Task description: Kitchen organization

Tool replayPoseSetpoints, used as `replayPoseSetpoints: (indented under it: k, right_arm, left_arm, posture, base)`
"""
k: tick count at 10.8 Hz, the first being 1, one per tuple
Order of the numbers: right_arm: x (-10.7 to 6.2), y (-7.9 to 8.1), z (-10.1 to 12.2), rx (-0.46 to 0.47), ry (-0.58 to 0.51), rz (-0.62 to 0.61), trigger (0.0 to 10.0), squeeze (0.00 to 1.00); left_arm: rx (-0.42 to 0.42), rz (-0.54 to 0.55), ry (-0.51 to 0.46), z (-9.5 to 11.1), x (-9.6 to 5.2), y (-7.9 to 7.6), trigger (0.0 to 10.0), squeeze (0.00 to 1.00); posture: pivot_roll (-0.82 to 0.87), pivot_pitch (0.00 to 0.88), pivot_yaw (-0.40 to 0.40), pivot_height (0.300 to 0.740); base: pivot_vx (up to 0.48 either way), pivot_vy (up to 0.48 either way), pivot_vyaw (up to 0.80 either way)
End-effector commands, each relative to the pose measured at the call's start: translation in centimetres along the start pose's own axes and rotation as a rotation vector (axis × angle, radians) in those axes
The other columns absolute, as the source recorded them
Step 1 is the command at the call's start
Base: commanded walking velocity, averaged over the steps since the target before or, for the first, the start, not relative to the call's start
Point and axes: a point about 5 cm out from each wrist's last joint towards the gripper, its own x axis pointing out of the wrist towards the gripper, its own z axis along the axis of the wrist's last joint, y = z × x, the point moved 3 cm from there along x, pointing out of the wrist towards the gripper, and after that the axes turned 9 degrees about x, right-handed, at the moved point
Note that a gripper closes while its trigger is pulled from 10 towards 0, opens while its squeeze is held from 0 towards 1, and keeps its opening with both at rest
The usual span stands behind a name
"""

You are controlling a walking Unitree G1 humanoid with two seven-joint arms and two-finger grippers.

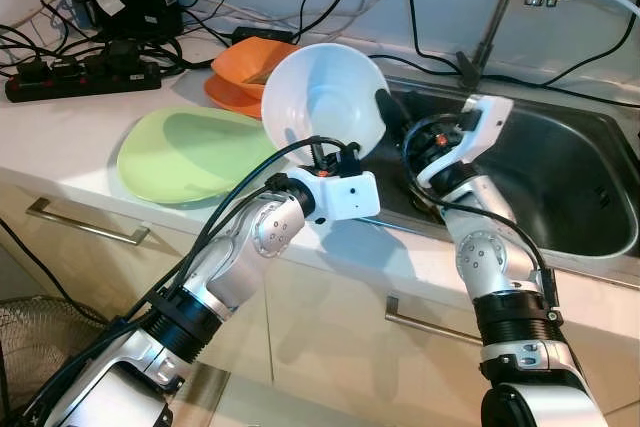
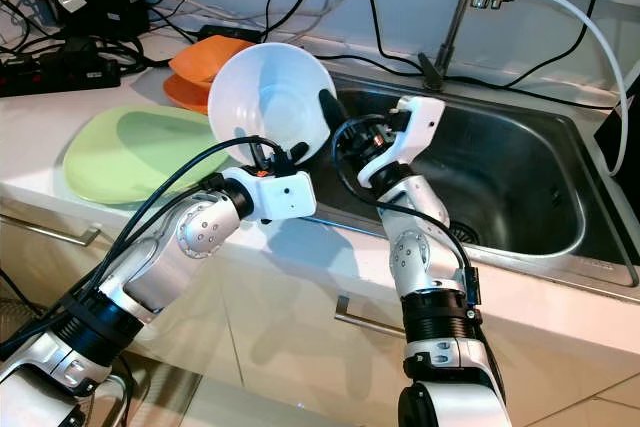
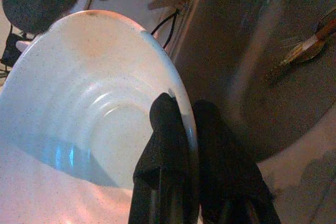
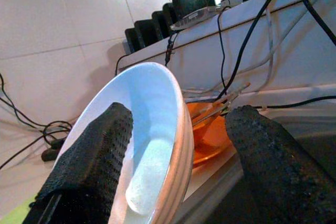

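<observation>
Left eye view: the white bowl (image 1: 325, 97) is held tipped on edge above the counter's (image 1: 70, 147) front edge, just beside the sink's (image 1: 570, 177) left rim, its hollow facing the robot. The left gripper (image 1: 322, 154) is pinched on the bowl's lower rim. The right gripper (image 1: 392, 112) stands at the bowl's right rim, sink side. A green plate (image 1: 190, 155) lies flat on the counter left of the bowl; an orange bowl (image 1: 245, 72) sits behind it near the wall.

Right eye view: same arrangement; the right gripper's dark finger lies along the bowl's right edge.

Left wrist view: two fingers (image 3: 168, 145) clamp the rim, one inside, one outside; the sink basin lies beyond.

Right wrist view: the fingers (image 4: 94, 156) are spread wide and straddle the rim, one inside the hollow, the other clear on the outer side, not yet pressing.

Judgement: a handover is likely; the right arm need only close across the rim.
</observation>
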Motion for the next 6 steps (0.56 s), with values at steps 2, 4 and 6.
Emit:
replayPoseSetpoints:
  k: [2,4,6]
  right_arm:
    - [-0.08,0.15,0.11,-0.001,0.003,0.004,10.0,0.0]
    - [-0.02,-0.1,0.05,-0.003,0.003,-0.017,10.0,0.0]
    - [0.02,-0.29,0.01,0.0,0.003,-0.032,8.0,0.0]
  left_arm:
    - [0.05,0.014,-0.063,1.21,0.08,0.8,10.0,0.0]
    - [0.061,0.013,-0.087,1.59,-0.09,0.83,10.0,0.0]
    - [0.07,0.011,-0.097,1.67,-0.25,0.8,10.0,0.0]
  posture:
    - [0.22,0.0,-0.048,0.74]
    - [0.23,0.0,-0.047,0.74]
    - [0.23,0.0,-0.048,0.74]
  base:
    - [0.0,0.0,0.0]
    - [0.0,0.0,0.0]
    - [0.0,0.0,0.0]
